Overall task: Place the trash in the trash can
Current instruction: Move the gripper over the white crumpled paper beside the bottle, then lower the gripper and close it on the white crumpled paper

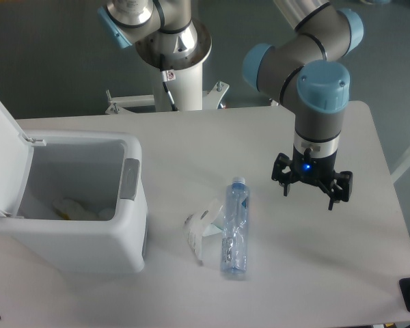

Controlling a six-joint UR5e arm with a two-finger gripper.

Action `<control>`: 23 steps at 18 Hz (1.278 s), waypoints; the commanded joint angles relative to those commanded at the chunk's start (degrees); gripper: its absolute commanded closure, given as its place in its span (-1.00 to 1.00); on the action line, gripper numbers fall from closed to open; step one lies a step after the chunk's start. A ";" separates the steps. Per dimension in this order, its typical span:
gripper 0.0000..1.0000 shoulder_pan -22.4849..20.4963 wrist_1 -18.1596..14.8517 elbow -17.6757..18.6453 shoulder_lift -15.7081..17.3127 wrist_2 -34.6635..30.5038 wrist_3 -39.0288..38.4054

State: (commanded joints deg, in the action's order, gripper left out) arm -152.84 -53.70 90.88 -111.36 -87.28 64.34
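Arm: my gripper (311,193) hangs at the right of the frame, pointing down over the tabletop (314,273), with nothing in it.
Jaws: apart and empty, which I read as ready for a grasp.
Bottle: the clear water bottle (235,229) lies on its side at lower centre, blue cap (238,182) toward the top of the frame, well left of the gripper.
Wrapper: the crumpled white wrapper (199,231) lies just left of the bottle, its translucent edge appearing to touch it.
Trash can: the white trash can (75,239) sits at the left of the frame with its lid (7,150) swung up, so I can drop from above; some pale material already lies inside.
Progress: as I judge it, both pieces on the tabletop are not yet binned.
Next move: I would go left to the bottle and close across its narrow width, since it could roll.
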 joint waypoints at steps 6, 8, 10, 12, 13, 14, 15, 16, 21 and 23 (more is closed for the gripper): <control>-1.00 0.35 1.92 2.71 0.61 0.35 -0.61; -1.00 0.88 4.91 6.40 1.23 0.53 -2.45; -1.00 2.89 7.46 9.91 2.89 1.05 -7.80; -1.00 5.35 7.21 12.99 5.26 2.28 -10.36; -1.00 6.84 7.21 15.01 6.32 2.11 -11.76; -1.00 8.25 7.38 16.51 6.76 2.20 -13.08; -1.00 10.18 7.38 16.70 6.77 2.11 -14.14; -1.00 12.02 7.30 16.61 6.77 2.02 -15.46; -1.00 16.52 8.87 14.42 1.33 1.06 -18.02; -1.00 18.10 8.88 11.88 -1.31 -2.53 -17.75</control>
State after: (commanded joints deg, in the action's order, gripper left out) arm -134.75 -44.82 102.76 -112.66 -89.80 46.58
